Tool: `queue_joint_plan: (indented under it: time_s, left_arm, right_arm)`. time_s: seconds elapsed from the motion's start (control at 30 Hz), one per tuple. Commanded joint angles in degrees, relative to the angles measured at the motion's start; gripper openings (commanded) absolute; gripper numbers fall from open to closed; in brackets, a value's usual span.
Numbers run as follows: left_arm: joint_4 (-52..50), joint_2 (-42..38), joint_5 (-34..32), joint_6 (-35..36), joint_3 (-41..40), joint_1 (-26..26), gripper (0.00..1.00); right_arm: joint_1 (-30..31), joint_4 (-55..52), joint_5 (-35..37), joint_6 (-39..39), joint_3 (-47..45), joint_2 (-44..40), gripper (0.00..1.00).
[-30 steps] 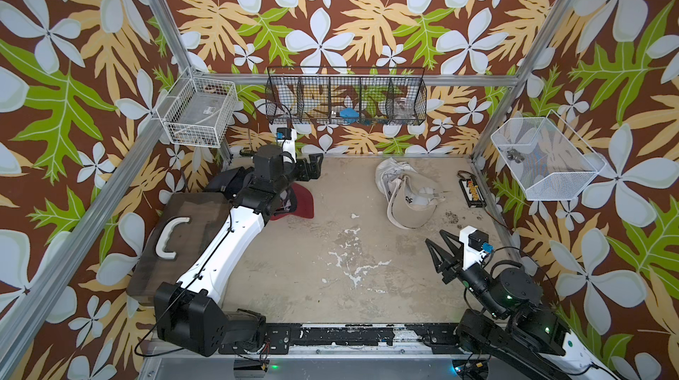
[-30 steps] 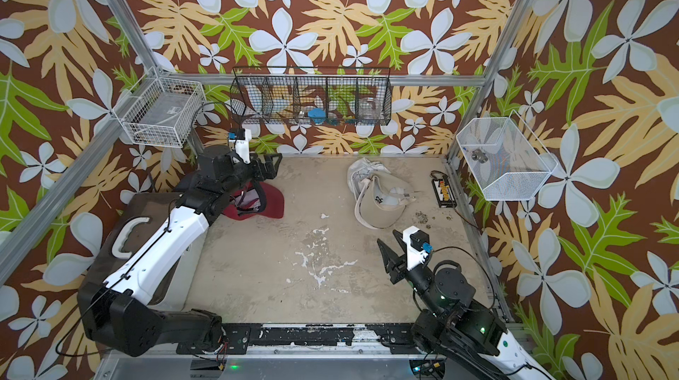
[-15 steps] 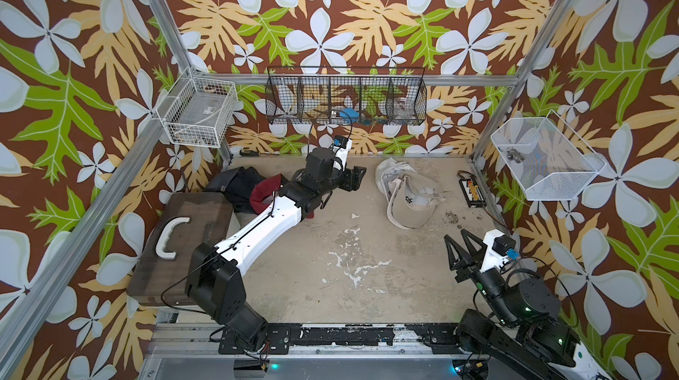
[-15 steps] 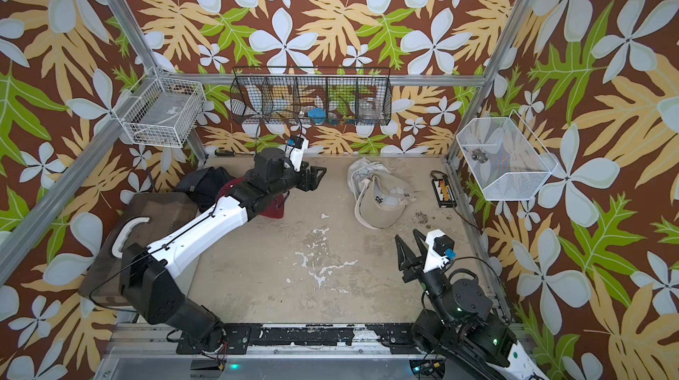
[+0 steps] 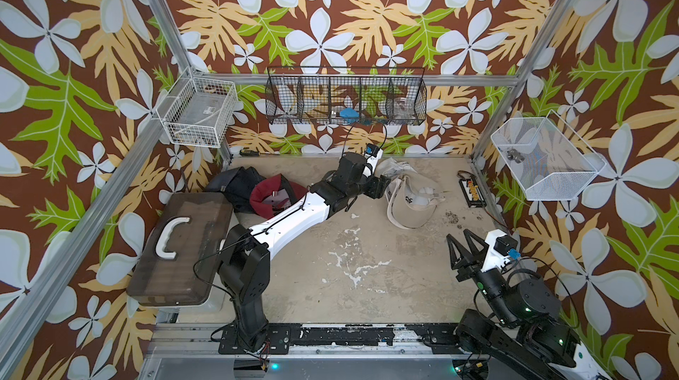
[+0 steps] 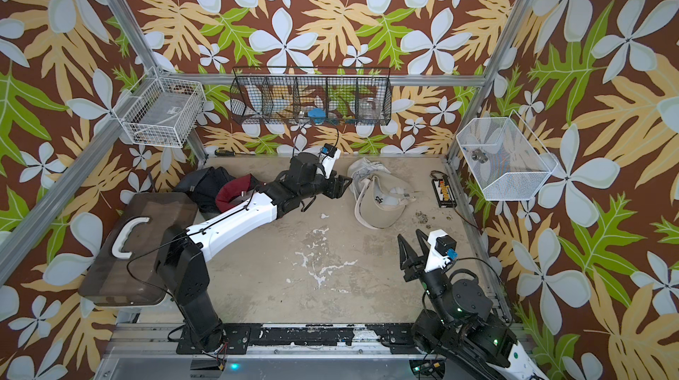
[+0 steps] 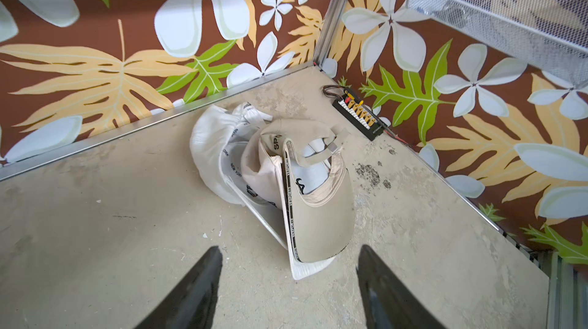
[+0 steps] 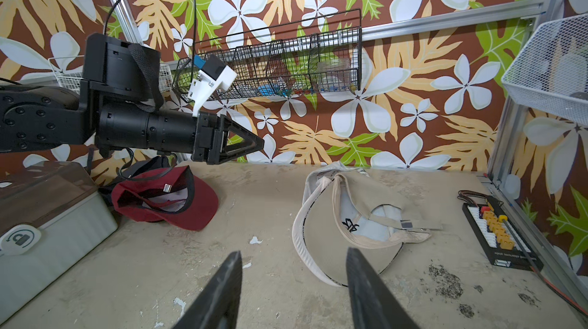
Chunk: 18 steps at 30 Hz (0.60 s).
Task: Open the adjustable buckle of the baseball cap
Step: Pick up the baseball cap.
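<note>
Now left hand (image 5: 383,187), jaws apart, empty, near beige cap (image 5: 415,212); right hand (image 5: 458,236) likewise, farther off.

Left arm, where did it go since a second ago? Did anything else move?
The left arm swung from over the red cap across to the beige cap. The left hand is open beside it and holds nothing. The right hand slid a little to its right and is open too. The beige cap and the box stayed put.
</note>
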Motion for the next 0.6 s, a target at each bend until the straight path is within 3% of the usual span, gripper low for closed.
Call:
queue_joint_plan:
  time_s: [0.0, 0.57]
  left_arm:
    - [0.9, 2.3, 0.6, 0.8, 1.9, -0.8, 0.68]
    - [-0.9, 19.4, 5.5, -0.9, 18.5, -2.9, 0.63]
  right_arm:
    - [0.0, 0.6, 0.7, 0.6, 0.2, -0.3, 0.54]
    - [0.0, 0.8, 0.2, 0.7, 0.1, -0.4, 0.55]
